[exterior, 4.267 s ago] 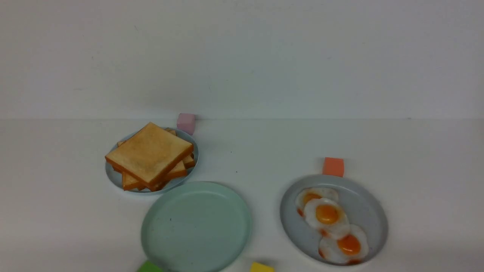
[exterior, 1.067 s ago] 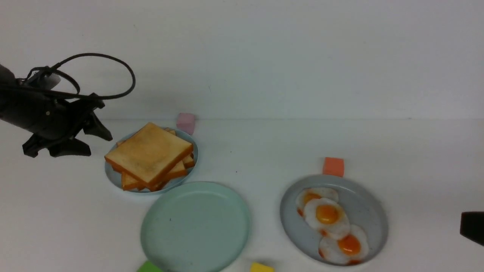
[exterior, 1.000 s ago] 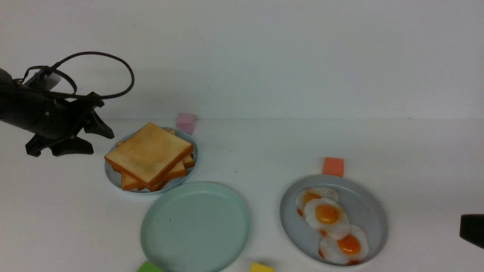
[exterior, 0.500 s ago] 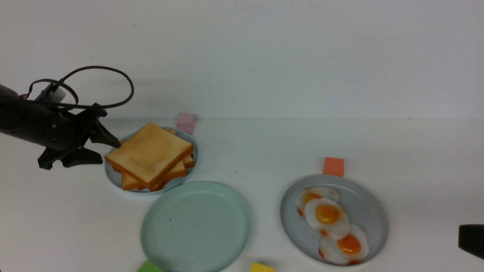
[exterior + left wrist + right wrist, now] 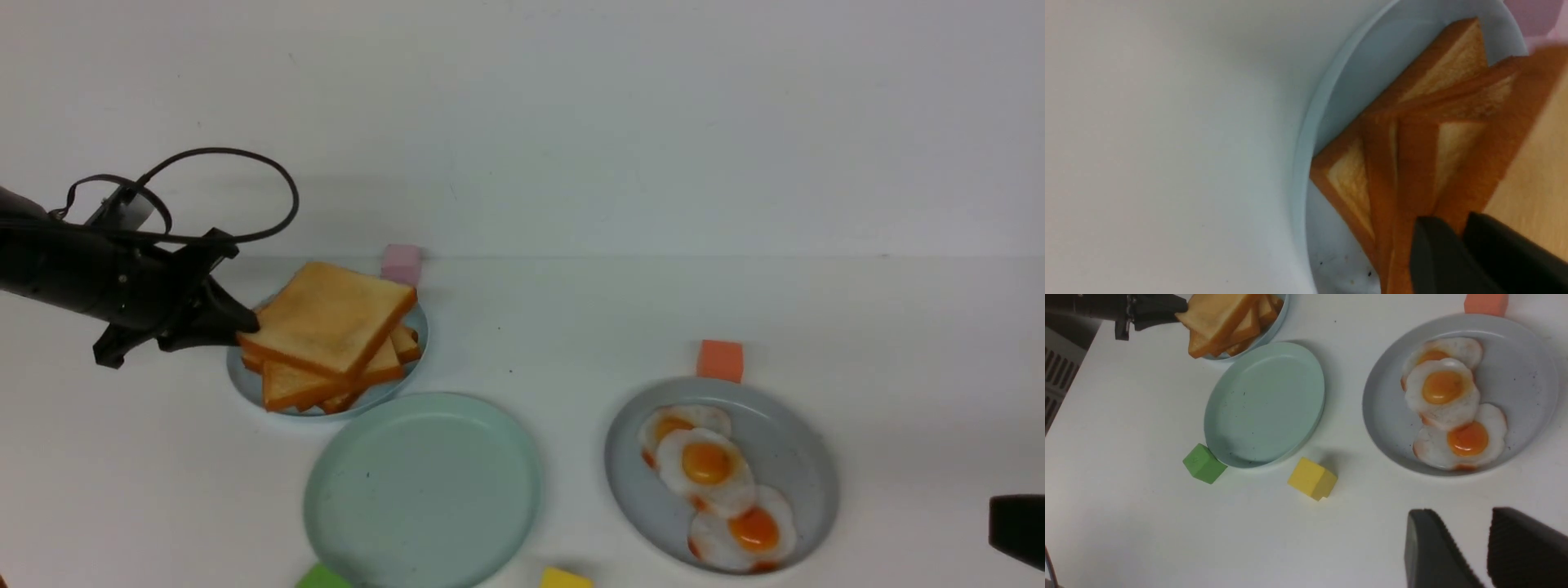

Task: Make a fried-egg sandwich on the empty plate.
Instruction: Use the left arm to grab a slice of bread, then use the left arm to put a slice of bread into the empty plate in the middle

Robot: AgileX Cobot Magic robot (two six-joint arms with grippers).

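Front view: your left jaws clamp a corner of the top square golden-brown toast slice (image 5: 331, 314).
Your right jaws stand apart over the white counter (image 5: 1126, 522).

A white desk (image 5: 571, 327) meets a bare pale-grey wall (image 5: 571, 122) along its far edge. Past its left edge shows a dark slatted grille (image 5: 1055, 371). Soft, even light.
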